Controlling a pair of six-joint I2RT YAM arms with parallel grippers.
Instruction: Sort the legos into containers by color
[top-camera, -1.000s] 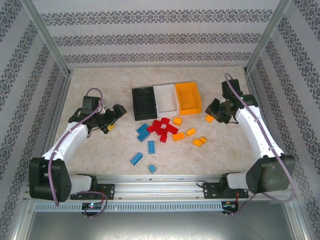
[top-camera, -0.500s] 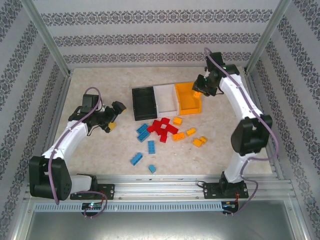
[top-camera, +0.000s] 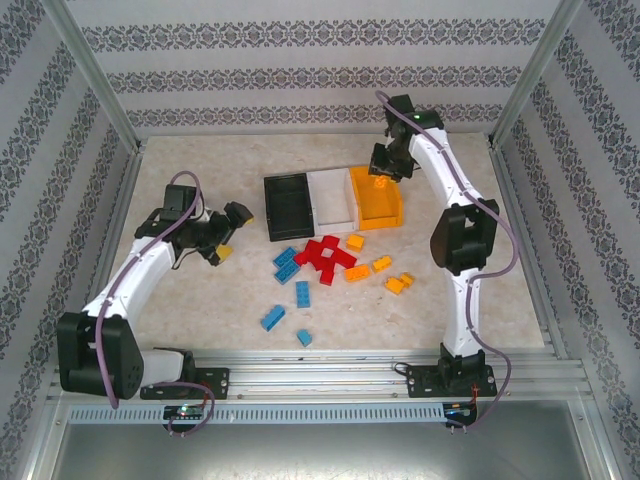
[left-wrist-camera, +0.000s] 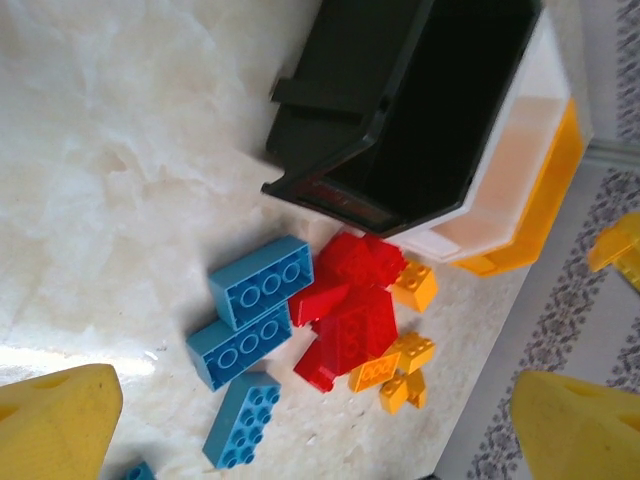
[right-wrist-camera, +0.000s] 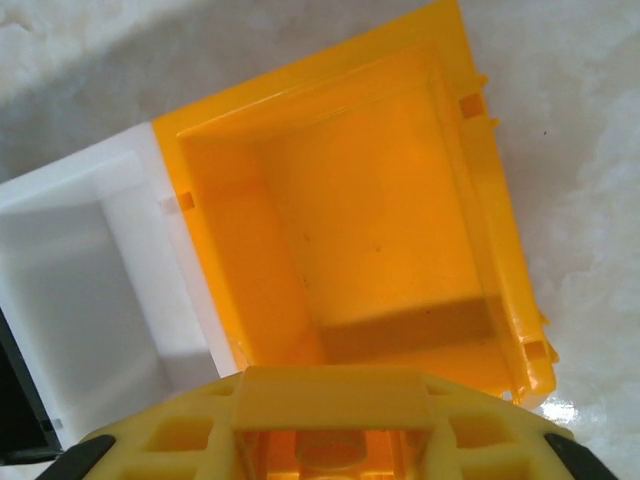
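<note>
Right gripper (top-camera: 381, 179) is grasping an orange brick (right-wrist-camera: 330, 425) above the orange bin (right-wrist-camera: 492, 215) at one o'clock; left gripper (top-camera: 230, 234) is waiting at nine o'clock, fingers released.

bench (top-camera: 420, 320): pale marbled top | 12 o'clock: black bin (top-camera: 270, 210), white bin (top-camera: 332, 200), yellow bin (top-camera: 375, 212), touching in a row | centre: red bricks (top-camera: 325, 257) heaped | 7 o'clock of heap: blue bricks (top-camera: 302, 293), two beside it, three scattered nearer | 3 o'clock of heap: yellow bricks (top-camera: 382, 264), loose
</note>
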